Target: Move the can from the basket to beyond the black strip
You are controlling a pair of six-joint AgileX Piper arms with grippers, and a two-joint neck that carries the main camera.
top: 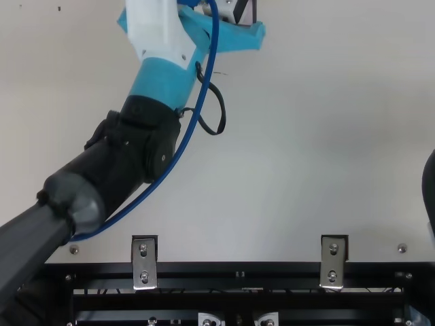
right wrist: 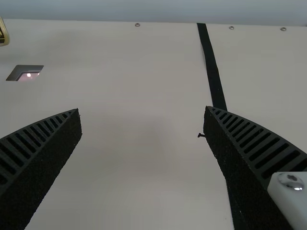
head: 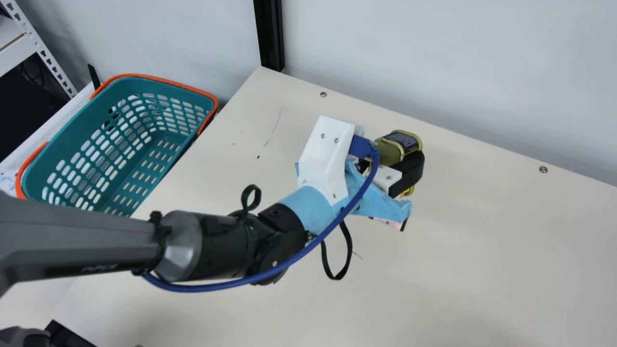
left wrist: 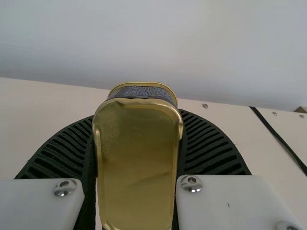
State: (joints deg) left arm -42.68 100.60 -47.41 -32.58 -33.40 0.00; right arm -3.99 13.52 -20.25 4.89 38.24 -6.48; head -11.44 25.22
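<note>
Several screws (right wrist: 231, 28) flank the black strip (right wrist: 212, 72).

Wrist views low, others high.

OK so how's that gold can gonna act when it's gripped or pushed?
Probably stiff: the can looks like metal and uncrushed in the left pincer. Its smooth, shiny end could be a bit slippery. With flat sides and rounded corners, it seems less apt to roll than a round one.
</note>
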